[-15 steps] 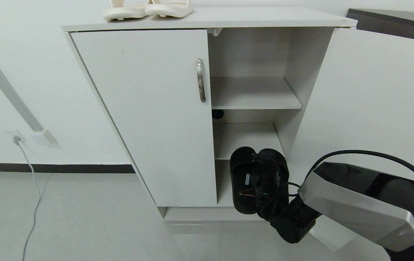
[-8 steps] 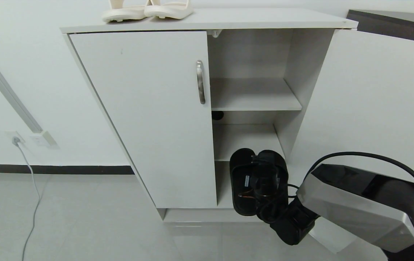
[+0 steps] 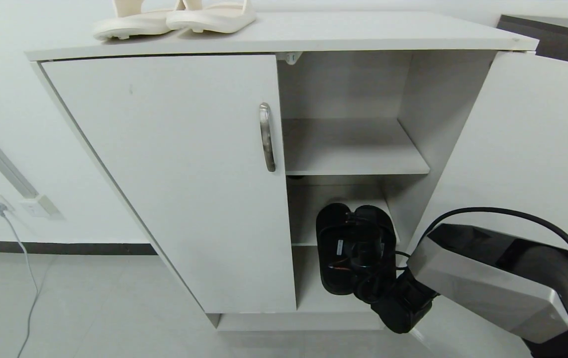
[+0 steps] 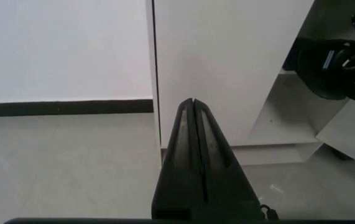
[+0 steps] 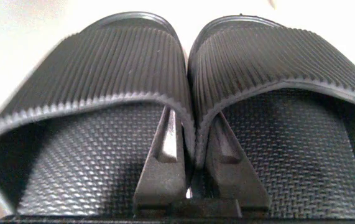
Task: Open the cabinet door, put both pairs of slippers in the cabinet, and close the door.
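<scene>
The white cabinet (image 3: 164, 164) has its right door (image 3: 527, 149) swung open and its left door shut. My right gripper (image 3: 363, 248) is shut on the pair of black slippers (image 3: 348, 248), pinching their inner edges together (image 5: 189, 124), in front of the open lower shelves. The black slippers (image 4: 326, 62) also appear in the left wrist view at the upper right, in front of the open shelves. A pair of cream slippers (image 3: 174, 20) lies on the cabinet top at the left. My left gripper (image 4: 193, 102) is shut on nothing, low over the floor and pointing at the cabinet's left corner.
Inside the open half are an upper shelf (image 3: 353, 149), a middle shelf (image 3: 309, 228) and the bottom board (image 3: 314, 293). A metal handle (image 3: 265, 136) runs down the left door. A wall socket with a cable (image 3: 0, 209) sits at the left. Grey floor tiles (image 3: 65, 308) lie before the cabinet.
The whole head view has shifted closer to the cabinet, so the camera moved. The right gripper keeps its hold on the black slippers, now nearer the shelf opening.
</scene>
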